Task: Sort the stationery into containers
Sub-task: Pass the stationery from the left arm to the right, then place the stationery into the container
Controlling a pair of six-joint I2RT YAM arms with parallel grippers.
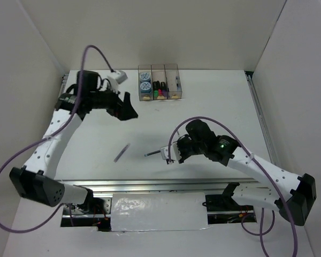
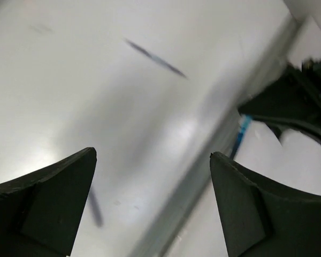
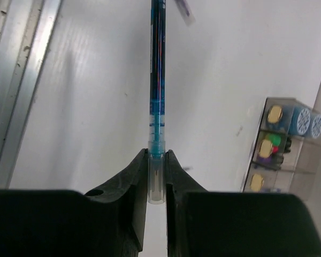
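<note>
Three joined clear boxes (image 1: 174, 68) stand at the table's back. The left box holds two blue-white tape rolls (image 1: 144, 81), the middle one highlighters (image 1: 159, 89), and the right one a thin pen (image 1: 177, 81). My right gripper (image 1: 168, 153) is shut on the end of a blue-grey pen (image 1: 152, 154), which sticks out towards the left well above the table. In the right wrist view the fingers (image 3: 140, 176) clamp the pen (image 3: 157, 80), with the boxes (image 3: 315, 152) at the right. A second pen (image 1: 122, 152) lies loose on the table. My left gripper (image 1: 127, 107) is open and empty, left of the boxes.
In the left wrist view the left gripper (image 2: 152, 160) is wide open over bare table. The loose pen (image 2: 155, 58) shows blurred ahead of it. A metal rail (image 1: 160, 184) runs along the near table edge. White walls enclose the table.
</note>
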